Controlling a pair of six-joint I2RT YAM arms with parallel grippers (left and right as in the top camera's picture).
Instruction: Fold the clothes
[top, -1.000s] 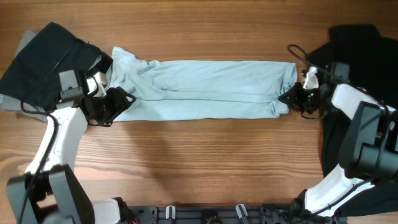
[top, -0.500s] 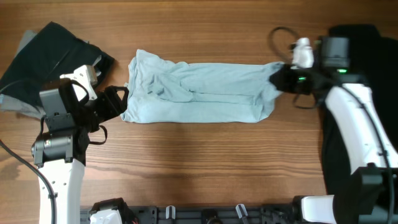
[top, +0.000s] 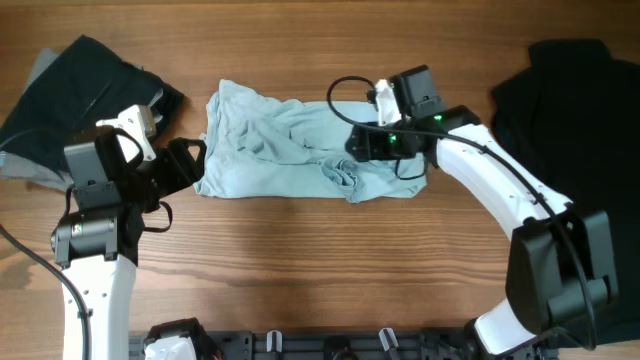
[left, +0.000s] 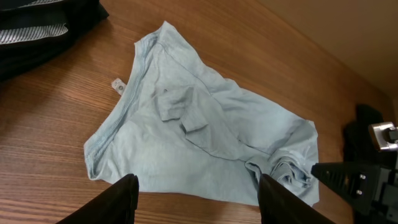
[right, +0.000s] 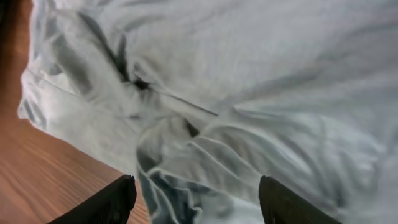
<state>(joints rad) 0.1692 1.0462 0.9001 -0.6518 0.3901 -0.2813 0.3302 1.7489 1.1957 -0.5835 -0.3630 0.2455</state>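
One bunched blue tee (top: 262, 150), L gripper (left: 197, 182) beside, R gripper (right: 196, 182) above, both spread.

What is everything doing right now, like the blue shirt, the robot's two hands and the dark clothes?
blue T-shirt: lying half folded, its right end bunched up.
left hand: open and empty, at the shirt's left edge.
right hand: open, above the bunched end.
black clothes: piled at the left, untouched.
grey garment: peeking out under that pile.
black garment: spread out at the right, untouched.
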